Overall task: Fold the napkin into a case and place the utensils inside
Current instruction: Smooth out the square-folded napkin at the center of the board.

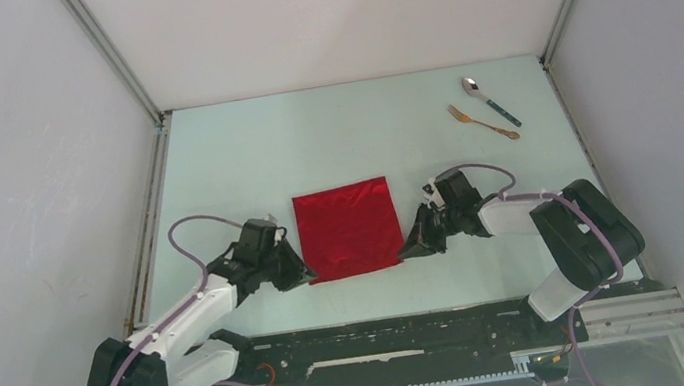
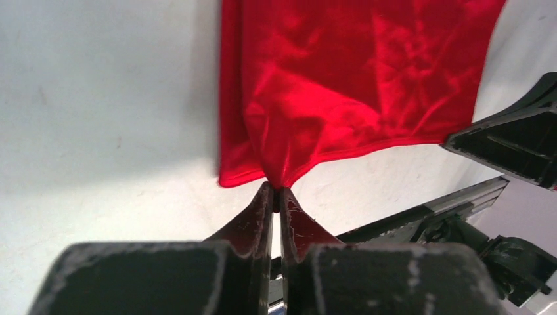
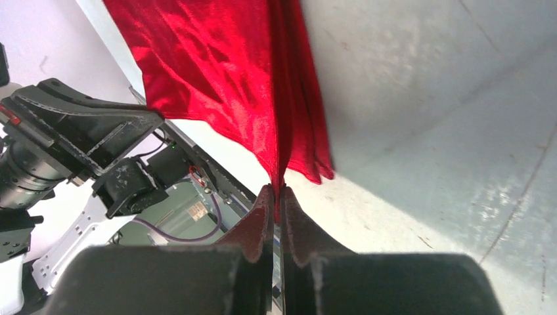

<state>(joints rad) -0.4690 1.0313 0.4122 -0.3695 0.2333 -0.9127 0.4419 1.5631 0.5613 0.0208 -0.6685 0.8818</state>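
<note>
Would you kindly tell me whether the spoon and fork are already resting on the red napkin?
No, the spoon and fork lie on the table near its far right corner, well apart from the napkin.

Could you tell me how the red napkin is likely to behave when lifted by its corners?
Probably floppy: the napkin bunches into creases where the left pincer pinches it. Its sheen suggests it may be slippery, so it could slide from the right pincer.
</note>
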